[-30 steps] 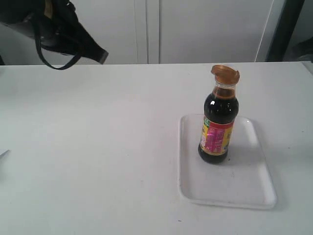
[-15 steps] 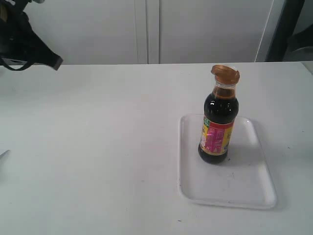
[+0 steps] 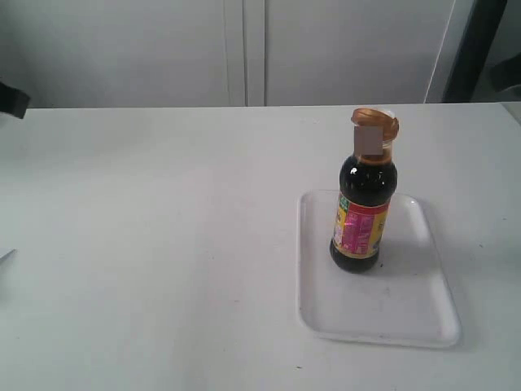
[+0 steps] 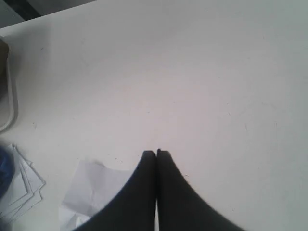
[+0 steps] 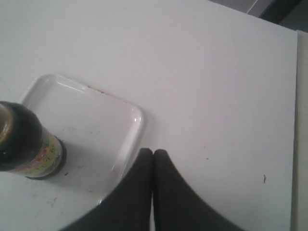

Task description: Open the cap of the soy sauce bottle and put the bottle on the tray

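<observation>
The soy sauce bottle [image 3: 362,216] stands upright on the white tray [image 3: 391,314], right of the table's middle; its golden-brown cap [image 3: 375,123] is tipped up off the neck. In the right wrist view the bottle [image 5: 26,142] stands on the tray [image 5: 96,113], and my right gripper [image 5: 153,152] hovers shut and empty beside the tray's rim. My left gripper [image 4: 156,153] is shut and empty over bare table, far from the bottle. Only a dark tip of the left arm [image 3: 11,101] shows at the exterior view's left edge.
Crumpled white paper [image 4: 94,190] and a stack of sheets [image 4: 21,185] lie near the left gripper. A pale container rim [image 4: 8,101] is at that view's edge. The table's edge [image 5: 294,120] runs past the right gripper. White cabinet doors [image 3: 244,49] stand behind the table.
The left arm has drawn away to the left, from over the table's back left to almost out of the exterior view. Bottle and tray have not moved.
</observation>
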